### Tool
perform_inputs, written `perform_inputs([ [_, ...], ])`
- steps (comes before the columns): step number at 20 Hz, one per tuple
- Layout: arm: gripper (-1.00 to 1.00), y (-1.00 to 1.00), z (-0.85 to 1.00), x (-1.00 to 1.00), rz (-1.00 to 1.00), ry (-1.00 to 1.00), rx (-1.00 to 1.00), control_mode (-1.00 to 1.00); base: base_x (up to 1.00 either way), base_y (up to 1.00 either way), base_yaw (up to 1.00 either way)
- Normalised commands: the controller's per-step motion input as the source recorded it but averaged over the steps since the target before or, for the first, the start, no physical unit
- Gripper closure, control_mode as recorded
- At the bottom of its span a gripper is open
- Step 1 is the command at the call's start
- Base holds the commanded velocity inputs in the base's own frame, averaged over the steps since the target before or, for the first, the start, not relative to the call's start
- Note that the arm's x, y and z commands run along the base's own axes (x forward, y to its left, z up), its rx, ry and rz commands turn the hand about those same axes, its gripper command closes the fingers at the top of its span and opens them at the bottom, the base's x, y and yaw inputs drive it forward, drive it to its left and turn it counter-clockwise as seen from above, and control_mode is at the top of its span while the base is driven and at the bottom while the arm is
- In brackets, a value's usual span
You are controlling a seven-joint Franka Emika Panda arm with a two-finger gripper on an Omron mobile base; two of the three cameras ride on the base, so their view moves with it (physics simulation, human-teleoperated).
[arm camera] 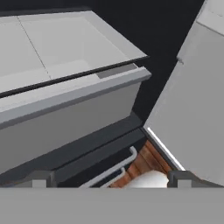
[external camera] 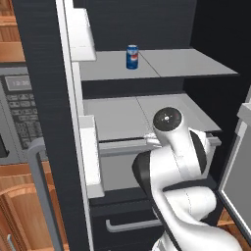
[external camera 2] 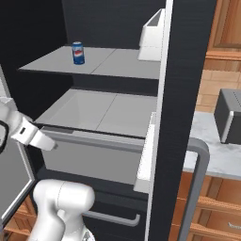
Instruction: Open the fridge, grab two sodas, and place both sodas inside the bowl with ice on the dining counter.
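Note:
The black fridge (external camera: 147,19) stands with both doors swung open, and its grey shelves (external camera 2: 122,63) show. A blue soda (external camera: 132,57) with a red-white logo stands upright on the upper shelf, left of centre (external camera 2: 78,52). My gripper (arm camera: 111,181) is open and holds nothing. It hangs low in front of the grey crisper drawer (arm camera: 65,127), well below the can, facing the fridge's lower right. My white arm (external camera: 171,147) stands before the lower shelf. The bowl with ice and the dining counter are out of view.
The left door (external camera: 44,122) carries white bins (external camera: 83,34), and the right door (arm camera: 192,109) stands close to the hand. Lower drawer handles (external camera: 132,224) sit beneath. A microwave (external camera: 19,112) is at the left, a toaster (external camera 2: 229,115) on the wall countertop (external camera 2: 212,155) at the right.

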Motion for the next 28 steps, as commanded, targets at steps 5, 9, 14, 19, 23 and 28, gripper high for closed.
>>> perform_inputs([
  [5, -1.00, 0.00, -0.08, 0.41, 0.31, 0.03, 0.00, -1.00, 0.00, 0.00, 0.00],
  [9, -1.00, 0.17, 0.00, 0.02, 0.12, 0.00, -0.03, -1.00, 0.00, 0.00, 0.00],
  [14, -1.00, 0.17, -0.08, 0.00, 0.28, 0.01, -0.01, -1.00, 0.00, 0.00, 0.00],
  [19, -1.00, 0.04, 0.09, 0.04, 0.06, -0.01, -0.01, -1.00, 0.00, 0.00, 0.00],
  [23, -1.00, 0.00, 0.64, 0.01, -0.02, -0.07, 0.08, -1.00, 0.00, 0.00, 0.00],
  [28, -1.00, 0.00, 0.82, 0.00, 0.00, -0.07, 0.22, -1.00, 0.00, 0.00, 0.00],
])
